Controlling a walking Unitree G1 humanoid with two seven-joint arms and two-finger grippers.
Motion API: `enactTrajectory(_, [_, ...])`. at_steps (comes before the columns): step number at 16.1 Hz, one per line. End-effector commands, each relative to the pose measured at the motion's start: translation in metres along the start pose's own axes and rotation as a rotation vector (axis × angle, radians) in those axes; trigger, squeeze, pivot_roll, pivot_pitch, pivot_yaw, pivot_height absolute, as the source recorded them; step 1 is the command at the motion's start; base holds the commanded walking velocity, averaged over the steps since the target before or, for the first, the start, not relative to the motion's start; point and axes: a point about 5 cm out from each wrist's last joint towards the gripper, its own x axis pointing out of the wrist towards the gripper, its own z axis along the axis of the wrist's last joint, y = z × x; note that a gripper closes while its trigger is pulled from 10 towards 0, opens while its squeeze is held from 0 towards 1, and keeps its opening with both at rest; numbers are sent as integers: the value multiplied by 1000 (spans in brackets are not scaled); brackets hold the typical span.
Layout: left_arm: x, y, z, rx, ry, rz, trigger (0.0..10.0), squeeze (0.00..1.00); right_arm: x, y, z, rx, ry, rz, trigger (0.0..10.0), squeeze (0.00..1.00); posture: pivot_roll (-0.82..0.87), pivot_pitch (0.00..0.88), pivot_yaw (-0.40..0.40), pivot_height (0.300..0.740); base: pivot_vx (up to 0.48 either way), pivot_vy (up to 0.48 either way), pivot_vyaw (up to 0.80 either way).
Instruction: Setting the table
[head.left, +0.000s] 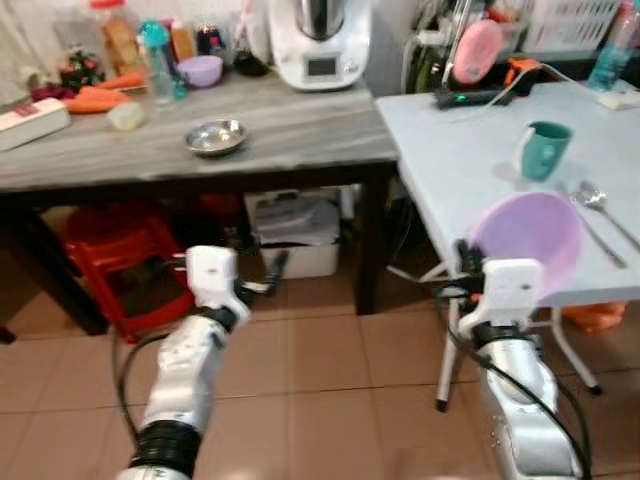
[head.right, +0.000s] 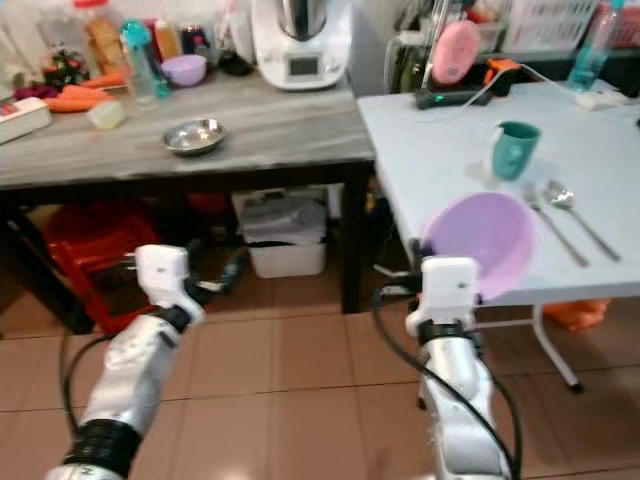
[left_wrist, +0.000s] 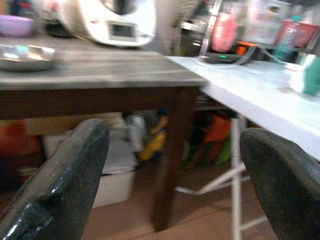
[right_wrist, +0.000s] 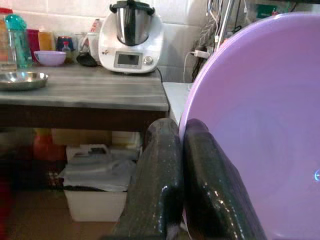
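- Kitchen corner with a tiled floor (head.left: 330, 360); a dark table with a grey wood-look top (head.left: 290, 135) stands on the left, and a pale white folding table (head.left: 450, 160) meets it at an angle on the right.
- White folding table, the one being set: it already carries a teal mug (head.left: 545, 150) and, just beside it towards the robot's right, a spoon (head.left: 598, 200) and what looks like a fork.
- Lilac plastic bowl (head.left: 528, 240): the right gripper (right_wrist: 182, 165) pinches its rim between both fingers and holds it tilted at the near edge of the white table, not yet set down. I judge this the step in hand.
- Grey table: a white kitchen machine (head.left: 320, 40) with a small display stands at the back, a steel bowl (head.left: 215, 136) near the middle, and a second lilac bowl (head.left: 200, 70) among bottles and carrots. These may be pieces left to carry over.
- Left gripper (left_wrist: 175, 175): fingers spread wide with nothing between them, held low in front of the grey table.
- Writing: none can be read; the machine's display and the bottle labels are too small or blurred.
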Motion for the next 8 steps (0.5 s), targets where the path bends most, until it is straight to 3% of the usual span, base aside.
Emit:
enactTrajectory(1, [5, -8, 0, 3, 3, -27, 10000, 0, 0, -8, 3, -14, -19, -18, 10000, 0, -42, 0, 75, 740, 0, 409, 0])
enactTrajectory(8, [6, -9, -2, 5, 5, -26, 10000, 0, 1, -7, 4, -16, -21, -9, 10000, 0, -45, 0, 73, 740, 0, 409, 446])
